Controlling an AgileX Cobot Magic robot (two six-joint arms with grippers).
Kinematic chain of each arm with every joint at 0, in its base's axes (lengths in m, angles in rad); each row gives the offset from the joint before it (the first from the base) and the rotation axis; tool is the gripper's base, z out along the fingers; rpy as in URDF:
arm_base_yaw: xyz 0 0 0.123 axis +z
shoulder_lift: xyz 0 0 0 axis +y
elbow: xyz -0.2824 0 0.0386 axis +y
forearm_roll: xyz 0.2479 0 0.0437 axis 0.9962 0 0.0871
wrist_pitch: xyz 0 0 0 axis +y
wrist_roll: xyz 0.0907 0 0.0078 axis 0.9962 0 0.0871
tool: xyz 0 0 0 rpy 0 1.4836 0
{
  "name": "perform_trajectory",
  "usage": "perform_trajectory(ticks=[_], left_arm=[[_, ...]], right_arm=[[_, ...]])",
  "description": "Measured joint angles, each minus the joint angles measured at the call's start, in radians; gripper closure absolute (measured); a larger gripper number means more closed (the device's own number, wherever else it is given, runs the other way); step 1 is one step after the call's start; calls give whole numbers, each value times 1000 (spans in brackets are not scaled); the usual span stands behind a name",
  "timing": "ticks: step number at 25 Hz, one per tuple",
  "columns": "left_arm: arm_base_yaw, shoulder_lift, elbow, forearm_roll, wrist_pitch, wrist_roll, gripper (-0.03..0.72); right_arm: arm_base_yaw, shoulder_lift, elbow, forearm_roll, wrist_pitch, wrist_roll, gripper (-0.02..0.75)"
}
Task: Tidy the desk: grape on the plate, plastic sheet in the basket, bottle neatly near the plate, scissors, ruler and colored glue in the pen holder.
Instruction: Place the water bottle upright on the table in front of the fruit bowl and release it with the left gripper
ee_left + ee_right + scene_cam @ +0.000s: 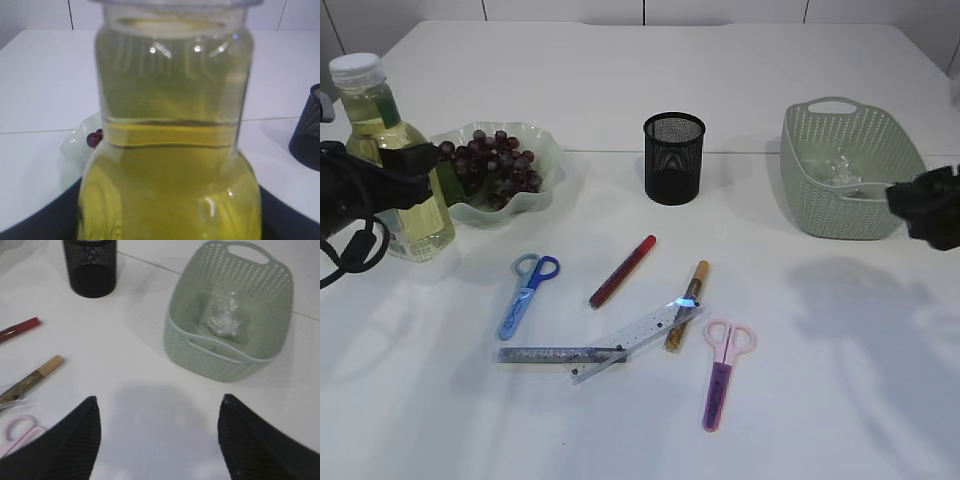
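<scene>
Exterior view shows the bottle (pixel 382 150) of yellow liquid standing upright at the far left of the white surface (pixel 620 90), just beside the pale green plate (pixel 545 150), with the left claw (pixel 405 165) closed around its body; up close, the left wrist view is nearly filled by the bottle, dark claw parts showing at both lower corners. Grapes (pixel 490 165) are heaped on the plate. A crumpled plastic sheet (pixel 222 317) lies inside the green basket (pixel 280 300) on the right. Still loose in front of the black mesh pen holder (pixel 674 157) are the blue scissors (pixel 527 295), pink scissors (pixel 722 372), two overlapping rulers (pixel 605 345), a red glue pen (pixel 622 270) and a gold glue pen (pixel 688 303). The right claw (pixel 157 440) hovers near the basket, spread wide and empty.
</scene>
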Motion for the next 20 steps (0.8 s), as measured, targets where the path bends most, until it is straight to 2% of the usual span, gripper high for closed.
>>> perform_trajectory(ticks=[3, 5, 9, 20], left_arm=[[0, 0, 0, 0, -24, 2, 241], [0, 0, 0, -5, -36, 2, 241], [0, 0, 0, -5, -44, 2, 241], [2, 0, 0, 0, -45, 4, 241]], right_arm=[[-82, 0, 0, -31, -4, 2, 173], [-105, 0, 0, -99, -2, 2, 173], [-107, 0, 0, -159, 7, 12, 173], [-109, 0, 0, -148, 182, 257, 173]])
